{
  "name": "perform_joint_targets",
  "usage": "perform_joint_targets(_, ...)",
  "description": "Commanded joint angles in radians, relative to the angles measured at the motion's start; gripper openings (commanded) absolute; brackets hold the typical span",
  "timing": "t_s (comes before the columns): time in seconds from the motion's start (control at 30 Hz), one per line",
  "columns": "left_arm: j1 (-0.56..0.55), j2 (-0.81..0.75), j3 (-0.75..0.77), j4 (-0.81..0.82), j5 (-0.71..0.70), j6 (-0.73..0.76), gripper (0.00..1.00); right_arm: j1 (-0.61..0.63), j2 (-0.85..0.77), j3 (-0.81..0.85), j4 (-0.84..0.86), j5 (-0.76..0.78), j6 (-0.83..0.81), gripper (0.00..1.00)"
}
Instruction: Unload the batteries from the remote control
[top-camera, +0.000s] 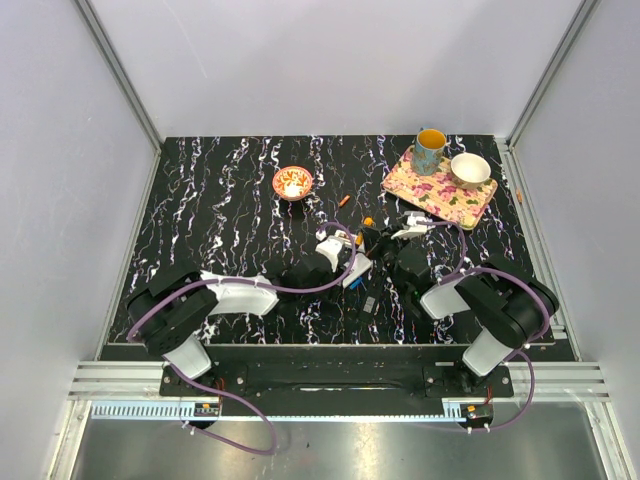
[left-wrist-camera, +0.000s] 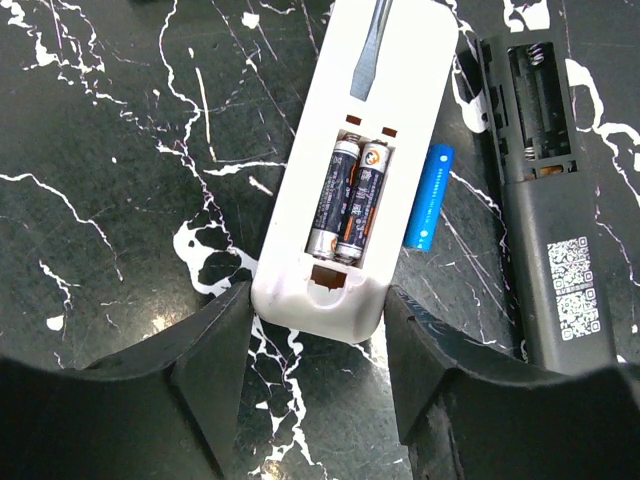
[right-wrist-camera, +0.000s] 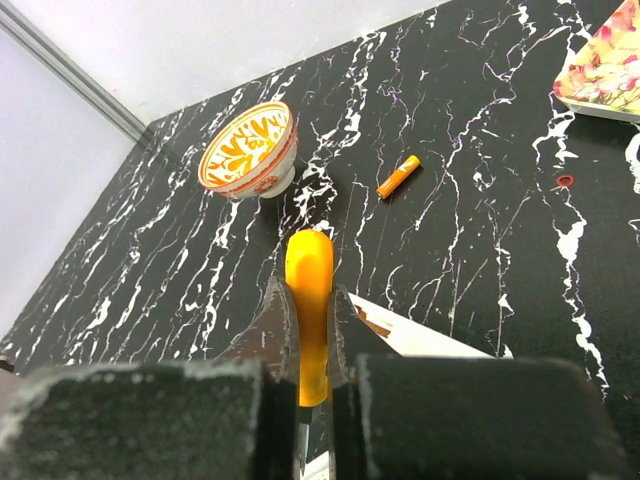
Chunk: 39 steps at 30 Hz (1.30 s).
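The white remote control (left-wrist-camera: 345, 150) lies back up with its compartment open. Two batteries (left-wrist-camera: 348, 200), dark with an orange top, sit side by side inside it. My left gripper (left-wrist-camera: 318, 300) is shut on the remote's near end, one finger against each side. My right gripper (right-wrist-camera: 310, 300) is shut on an orange-handled tool (right-wrist-camera: 309, 275). The tool's grey blade (left-wrist-camera: 370, 50) rests on the remote above the compartment. A blue cell (left-wrist-camera: 428, 197) lies beside the remote. A loose orange cell (right-wrist-camera: 398, 176) lies farther back on the table. In the top view both grippers meet at the table's middle (top-camera: 355, 250).
A dark remote (left-wrist-camera: 540, 180) with an empty compartment lies right of the white one. An orange patterned bowl (top-camera: 293, 182) stands at the back left. A floral tray (top-camera: 440, 195) at the back right carries a mug (top-camera: 430, 150) and a white bowl (top-camera: 470, 170). A small red ring (right-wrist-camera: 565, 181) lies near the tray.
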Motion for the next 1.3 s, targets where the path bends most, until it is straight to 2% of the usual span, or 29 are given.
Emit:
perform_joint_targets(0.0, -0.003, 0.003, -0.052, -0.196, 0.053, -0.022, 0.00, 0.013, -0.034, 0.032, 0.000, 0.019, -0.059, 0.00)
perform_joint_targets(0.27, -0.003, 0.009, -0.058, -0.190, 0.054, -0.022, 0.00, 0.075, -0.047, 0.047, -0.033, 0.012, -0.149, 0.00)
perform_joint_targets(0.57, -0.003, 0.020, -0.055, -0.179, 0.059, -0.023, 0.00, 0.108, -0.022, 0.058, -0.059, 0.097, -0.198, 0.00)
perform_joint_targets(1.07, -0.003, 0.027, -0.051, -0.179, 0.062, -0.020, 0.00, 0.125, 0.050, 0.082, -0.059, 0.114, -0.230, 0.00)
perform_joint_targets(1.27, -0.003, 0.029, -0.049, -0.180, 0.064, -0.019, 0.00, 0.145, 0.042, 0.105, -0.131, 0.117, -0.237, 0.00)
